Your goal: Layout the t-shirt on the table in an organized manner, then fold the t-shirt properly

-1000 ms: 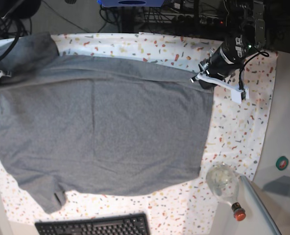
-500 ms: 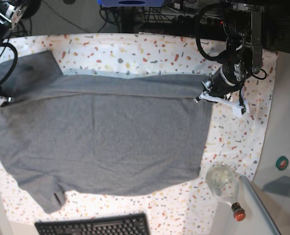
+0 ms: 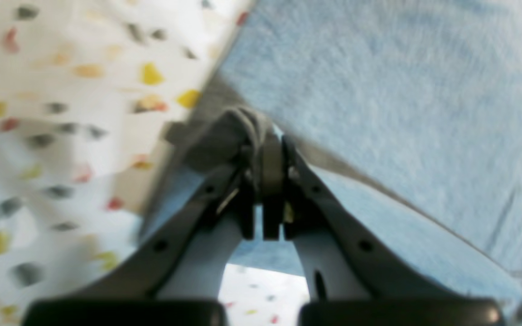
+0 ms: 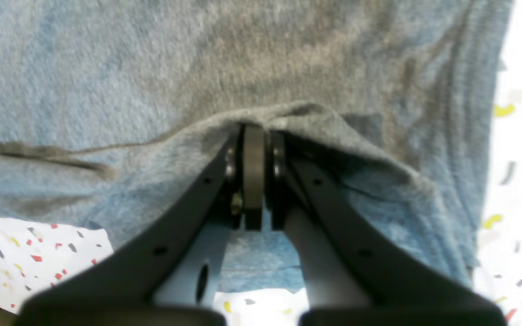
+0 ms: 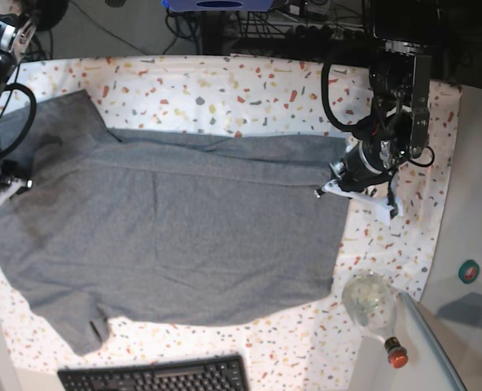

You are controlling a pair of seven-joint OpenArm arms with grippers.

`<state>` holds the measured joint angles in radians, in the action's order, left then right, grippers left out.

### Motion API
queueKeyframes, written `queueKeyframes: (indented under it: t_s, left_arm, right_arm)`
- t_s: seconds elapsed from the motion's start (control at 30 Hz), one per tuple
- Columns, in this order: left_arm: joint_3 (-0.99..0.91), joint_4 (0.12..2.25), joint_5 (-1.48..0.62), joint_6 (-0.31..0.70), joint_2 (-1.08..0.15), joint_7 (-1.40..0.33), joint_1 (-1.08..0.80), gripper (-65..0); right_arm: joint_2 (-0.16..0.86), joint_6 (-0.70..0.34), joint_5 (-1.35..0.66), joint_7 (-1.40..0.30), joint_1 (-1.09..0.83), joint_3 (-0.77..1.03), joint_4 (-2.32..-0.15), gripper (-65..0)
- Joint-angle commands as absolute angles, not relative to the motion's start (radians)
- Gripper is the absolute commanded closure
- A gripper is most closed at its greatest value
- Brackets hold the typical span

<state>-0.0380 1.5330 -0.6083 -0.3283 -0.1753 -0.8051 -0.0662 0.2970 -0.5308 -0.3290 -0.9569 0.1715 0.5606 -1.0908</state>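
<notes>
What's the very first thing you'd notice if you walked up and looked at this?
A big grey t-shirt covers most of the speckled table, its top edge folded over. The left gripper pinches the shirt's corner at the base view's right, and the right gripper pinches it at the far left edge. A clear bottle with a red cap lies at the lower right.

Matt, soft heather-grey cotton t-shirt (image 5: 176, 244); smooth speckled white cloth table (image 5: 225, 85); clear glossy glass bottle (image 5: 371, 305).

black keyboard (image 5: 155, 376), glass bottle (image 5: 373, 307), green tape roll (image 5: 468, 271)
</notes>
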Motion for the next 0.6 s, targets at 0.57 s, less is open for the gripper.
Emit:
queueKeyframes:
  t_s: [0.57]
  left_arm:
    - [0.002,1.475,-0.618,-0.320,-0.174,-0.794,0.038,0.0]
  right_arm:
    - [0.338,-0.533,-0.337,-0.875,0.220,0.568,-1.033,-6.3]
